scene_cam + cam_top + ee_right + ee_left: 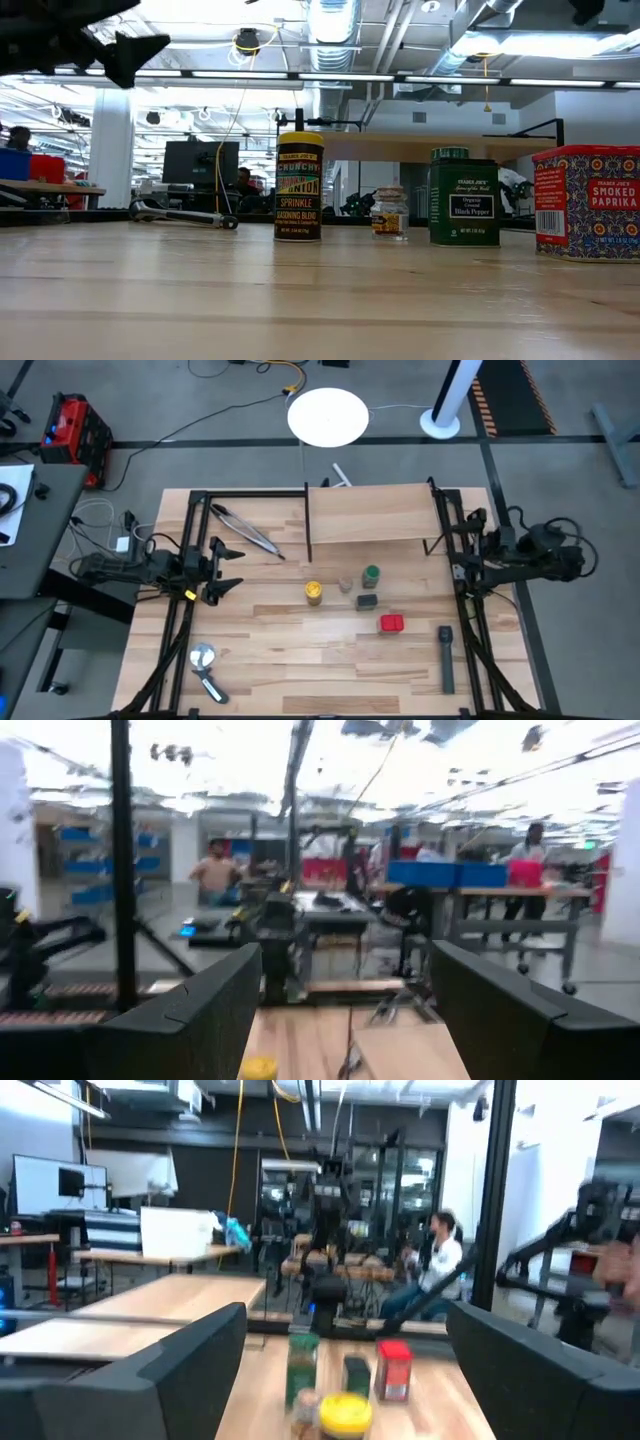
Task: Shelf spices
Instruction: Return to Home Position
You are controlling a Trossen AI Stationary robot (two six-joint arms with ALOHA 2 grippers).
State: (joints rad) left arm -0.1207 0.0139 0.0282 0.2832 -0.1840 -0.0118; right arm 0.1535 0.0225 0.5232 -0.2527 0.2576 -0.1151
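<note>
My left gripper [228,567] hangs wide open and empty above the table's [300,660] left side. My right gripper [458,560] gapes empty at the right edge. Between them stand the spices: yellow jar [299,186] reading "Crunchy Chili Onion Sprinkle", small clear jar [389,212], dark tin [464,203] "Organic Ground Black Pepper", green-lidded jar [371,574], red tin [588,200] "Trader Joe's Smoked Paprika". The pale wood shelf [380,513] stands just behind them.
</note>
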